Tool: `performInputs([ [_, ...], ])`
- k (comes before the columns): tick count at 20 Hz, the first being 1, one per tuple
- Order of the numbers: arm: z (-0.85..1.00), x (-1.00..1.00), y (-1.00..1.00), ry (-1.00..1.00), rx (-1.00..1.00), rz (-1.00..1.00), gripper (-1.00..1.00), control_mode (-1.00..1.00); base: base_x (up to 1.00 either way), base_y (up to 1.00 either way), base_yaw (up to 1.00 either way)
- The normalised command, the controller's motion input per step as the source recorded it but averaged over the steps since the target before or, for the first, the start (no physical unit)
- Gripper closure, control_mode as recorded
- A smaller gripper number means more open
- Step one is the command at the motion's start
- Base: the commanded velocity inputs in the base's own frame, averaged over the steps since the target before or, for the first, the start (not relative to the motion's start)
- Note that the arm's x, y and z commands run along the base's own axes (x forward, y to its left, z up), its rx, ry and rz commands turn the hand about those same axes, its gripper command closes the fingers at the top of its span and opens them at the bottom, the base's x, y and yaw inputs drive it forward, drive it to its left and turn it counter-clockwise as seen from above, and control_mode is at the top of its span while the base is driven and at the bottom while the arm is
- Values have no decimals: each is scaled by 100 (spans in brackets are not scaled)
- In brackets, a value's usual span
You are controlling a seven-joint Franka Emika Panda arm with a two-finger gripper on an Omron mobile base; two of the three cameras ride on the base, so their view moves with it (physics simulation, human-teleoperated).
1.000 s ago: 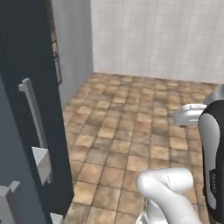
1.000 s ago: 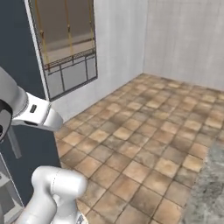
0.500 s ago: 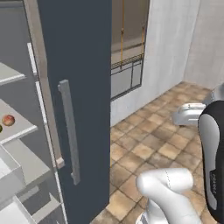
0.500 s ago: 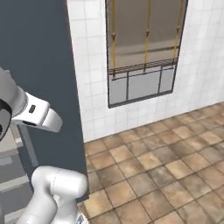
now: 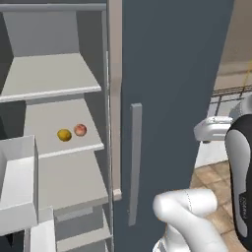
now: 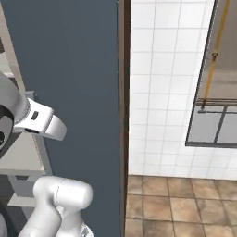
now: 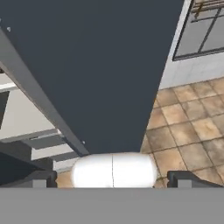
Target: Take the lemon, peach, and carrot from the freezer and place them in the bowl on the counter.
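The freezer (image 5: 172, 88) stands open, the dark blue-grey door (image 6: 69, 69) beside it closed in front of me, with a long silver handle (image 5: 135, 162). On a grey middle shelf (image 5: 49, 118) inside lie the yellow lemon (image 5: 64, 135) and, just right of it, the pinkish-red peach (image 5: 80, 130), side by side. In the hand view my gripper (image 7: 113, 179) is open and holds nothing, its fingertips (image 7: 41, 178) far apart. It faces the door (image 7: 96, 65) from close by. The carrot, the bowl and the counter are out of view.
A white pull-out drawer (image 5: 17, 187) juts from the freezer at the lower left. Right of the door are a white tiled wall (image 6: 157, 92), a window (image 6: 217, 92) and brown floor tiles (image 7: 188, 127).
The base has turned, so the whole picture has swung from the tiled floor to the open freezer. Its shelves, the lemon and the peach have come into the left base view. The gripper stays open.
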Motion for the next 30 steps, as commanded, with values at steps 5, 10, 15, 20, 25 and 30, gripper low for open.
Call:
performInputs([
  [5,0,0,0,0,0,0,-100,100,20,79,26],
  [10,0,0,0,0,0,0,-100,100,-19,100,4],
  [15,0,0,0,0,0,0,-100,100,3,44,21],
  [20,0,0,0,0,0,0,-100,100,8,-2,16],
  [25,0,0,0,0,0,0,-100,100,34,-8,16],
  [30,0,0,0,0,0,0,-100,100,26,-11,11],
])
